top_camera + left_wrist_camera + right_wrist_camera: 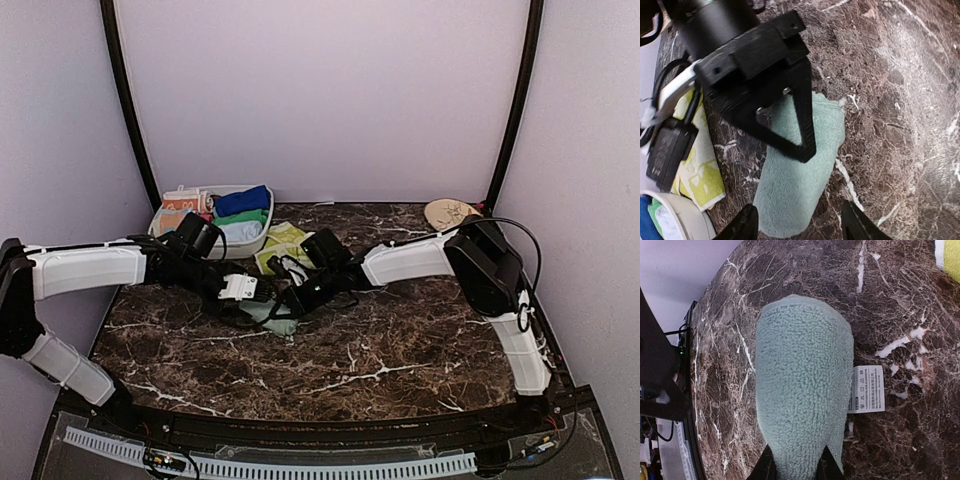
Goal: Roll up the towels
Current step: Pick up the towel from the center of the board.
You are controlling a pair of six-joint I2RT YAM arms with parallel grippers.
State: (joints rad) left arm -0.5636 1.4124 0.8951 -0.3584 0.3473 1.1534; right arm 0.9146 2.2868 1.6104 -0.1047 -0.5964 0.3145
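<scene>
The rolled mint towel [805, 390] lies mid-desk [400, 350]. The right pincer [795, 465] clenches one end of it. The left pincer [800, 225] is released, its fingers straddling the opposite end.

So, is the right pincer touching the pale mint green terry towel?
Touching. Right wrist view: the right pincer pinches the near end of the pale mint green terry towel between its jaws.
</scene>
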